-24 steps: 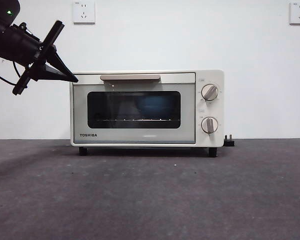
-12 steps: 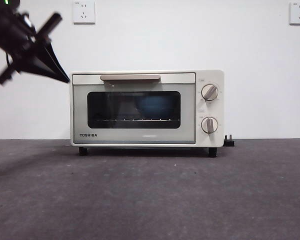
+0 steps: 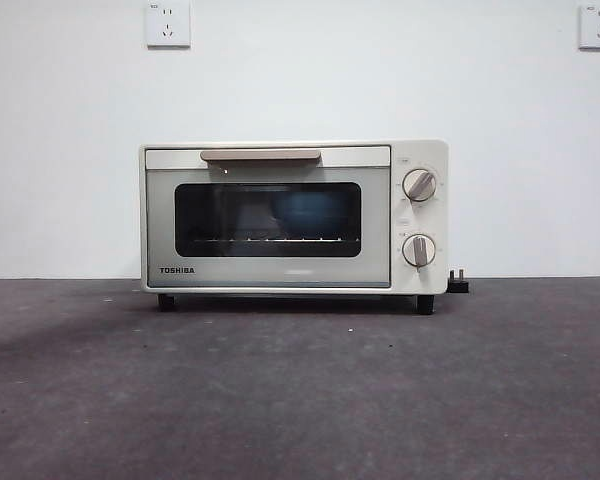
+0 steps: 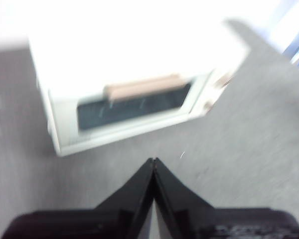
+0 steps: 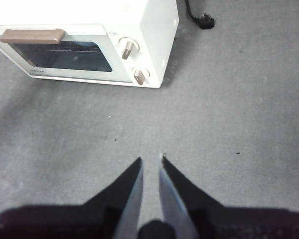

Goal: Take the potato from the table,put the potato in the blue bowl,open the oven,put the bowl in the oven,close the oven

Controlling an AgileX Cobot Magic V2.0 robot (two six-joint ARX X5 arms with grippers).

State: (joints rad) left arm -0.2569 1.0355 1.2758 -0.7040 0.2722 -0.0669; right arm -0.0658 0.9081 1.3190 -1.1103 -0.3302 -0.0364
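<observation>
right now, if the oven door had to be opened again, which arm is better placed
Probably the left. Its pincer, jaws shut, faces the oven and its bar handle. The right pincer hangs off toward the knob side, jaws slightly apart. The door is closed with the blue bowl inside.

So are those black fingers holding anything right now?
No, nothing is held. The left gripper is shut on empty air and the right gripper has only a narrow gap, both hanging above the table in front of the closed oven.
</observation>
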